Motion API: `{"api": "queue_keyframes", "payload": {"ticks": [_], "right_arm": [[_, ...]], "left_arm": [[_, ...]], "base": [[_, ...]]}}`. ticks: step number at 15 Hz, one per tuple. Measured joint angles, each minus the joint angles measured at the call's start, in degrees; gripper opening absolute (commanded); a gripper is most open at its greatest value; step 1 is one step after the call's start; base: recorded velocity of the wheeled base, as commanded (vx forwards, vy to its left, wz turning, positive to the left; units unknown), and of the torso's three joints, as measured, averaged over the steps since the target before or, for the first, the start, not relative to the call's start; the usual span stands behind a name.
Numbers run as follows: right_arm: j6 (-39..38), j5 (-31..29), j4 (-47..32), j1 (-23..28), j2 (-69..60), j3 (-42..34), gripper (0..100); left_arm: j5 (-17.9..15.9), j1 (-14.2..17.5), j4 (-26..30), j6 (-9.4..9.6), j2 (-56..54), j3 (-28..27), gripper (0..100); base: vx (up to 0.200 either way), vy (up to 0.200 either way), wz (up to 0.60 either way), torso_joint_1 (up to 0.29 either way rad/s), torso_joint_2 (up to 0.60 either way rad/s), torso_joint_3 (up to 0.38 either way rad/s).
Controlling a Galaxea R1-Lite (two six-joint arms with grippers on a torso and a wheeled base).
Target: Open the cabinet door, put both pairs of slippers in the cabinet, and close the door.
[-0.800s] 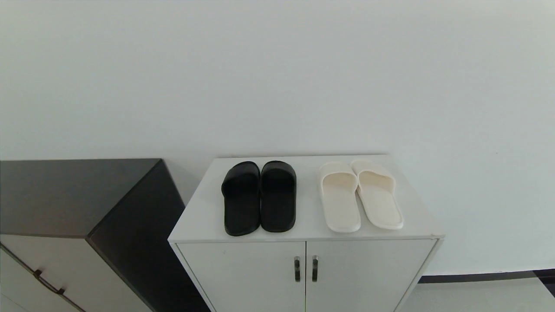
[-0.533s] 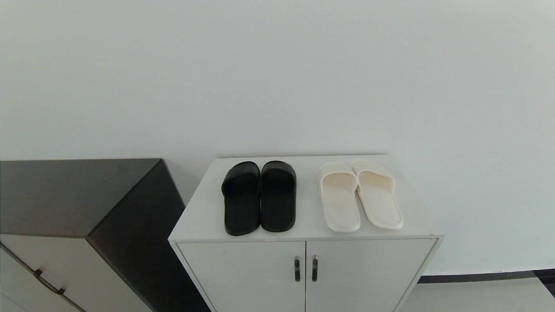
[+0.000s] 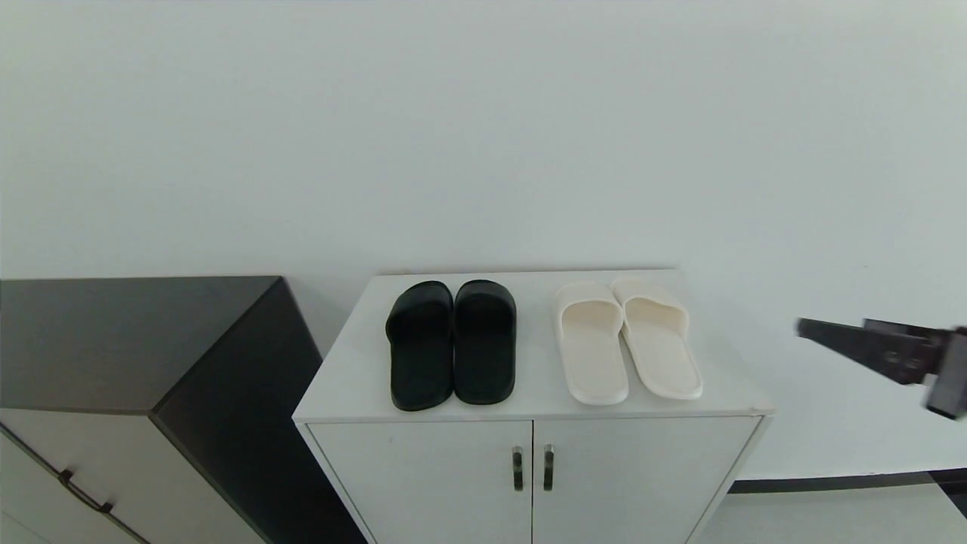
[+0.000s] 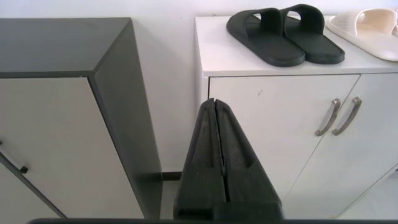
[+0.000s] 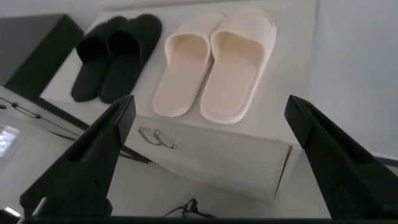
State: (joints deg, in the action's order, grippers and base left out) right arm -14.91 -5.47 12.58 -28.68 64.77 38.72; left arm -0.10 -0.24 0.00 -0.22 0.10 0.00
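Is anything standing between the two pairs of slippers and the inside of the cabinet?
Yes. Both cabinet doors are shut, handles side by side at the middle. The black slippers and the cream slippers lie on the cabinet top, above the doors.

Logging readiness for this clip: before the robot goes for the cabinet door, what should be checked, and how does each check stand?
1. Both cabinet doors shut, with the handles unobstructed: ok.
2. The right gripper open, off to the cabinet's right and touching nothing: ok.
3. The left gripper ready to take a handle: not ok, it is shut, low in front of the cabinet.
4. The black slippers and cream slippers lying on the cabinet top, none overhanging the front edge: ok.
5. Room inside for both pairs: cannot tell, the doors hide it.
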Motion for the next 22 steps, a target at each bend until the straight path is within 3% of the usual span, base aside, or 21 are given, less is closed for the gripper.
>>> {"api": "queue_keyframes", "payload": {"ticks": [3,9,13,22], "right_arm": [[-1.6,-7.1,4.7,-6.5,14.3,7.7,100],[0.6,-18.6,18.8,-9.4,35.0,13.8,100],[5.7,-22.3,30.2,-9.5,43.2,13.9,100],[5.6,-23.4,33.5,-7.9,51.4,16.6,100]], "left_arm": [[0.0,0.0,0.0,-0.07,0.0,0.0,0],[0.0,0.0,0.0,-0.02,0.0,0.0,0],[0.0,0.0,0.0,-0.07,0.0,0.0,0],[0.0,0.0,0.0,-0.1,0.0,0.0,0]], "base": [[0.0,0.0,0.0,0.0,0.0,0.0],[0.0,0.0,0.0,0.0,0.0,0.0],[0.0,0.0,0.0,0.0,0.0,0.0],[0.0,0.0,0.0,0.0,0.0,0.0]]}}
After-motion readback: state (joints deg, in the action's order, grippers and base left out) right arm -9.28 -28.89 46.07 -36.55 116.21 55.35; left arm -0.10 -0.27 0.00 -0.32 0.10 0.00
